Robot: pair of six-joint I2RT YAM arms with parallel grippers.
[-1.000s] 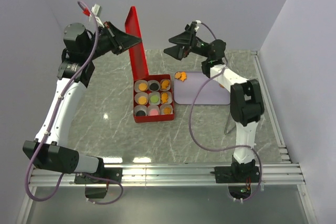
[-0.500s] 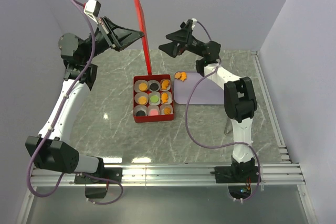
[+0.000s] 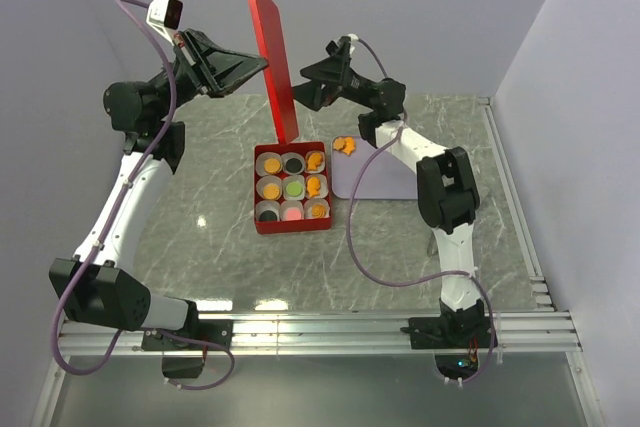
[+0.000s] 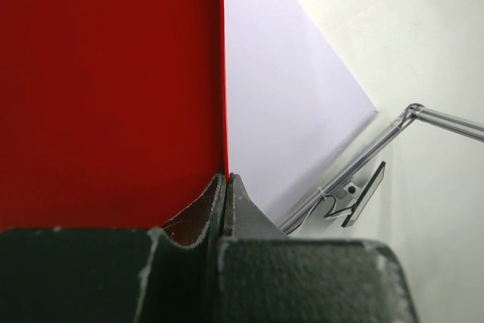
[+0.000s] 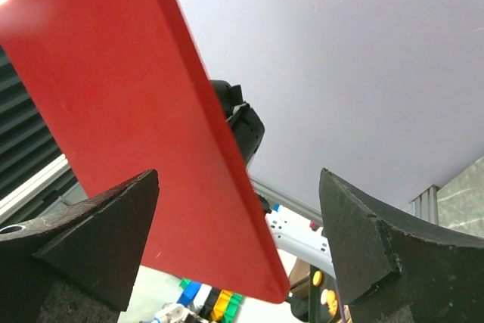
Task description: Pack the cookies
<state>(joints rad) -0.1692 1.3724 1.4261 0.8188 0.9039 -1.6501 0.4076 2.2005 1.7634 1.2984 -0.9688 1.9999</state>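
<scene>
Top: box (image 3: 291, 226) on surface, all nine cells hold cookies (image 3: 293, 188). Few orange ones loose on mat (image 3: 385, 182) beside box. Lid (image 3: 272, 52) held upright above box, not yet on.

Left wrist: left claw (image 4: 225, 187) clamped on lid edge.

Right wrist: right claw (image 5: 238, 202) spread wide, lid in gap, no contact seen.

Judgement: packing nearly done; loose cookies and closing remain.

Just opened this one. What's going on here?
The left gripper is shut on the edge of the red lid, holding it upright in the air above the far side of the red box. The right gripper, jaws wide open, is close to the lid's other side and not closed on it. The box's nine paper cups each hold cookies. A few orange cookies lie on the lavender mat beside the box.
</scene>
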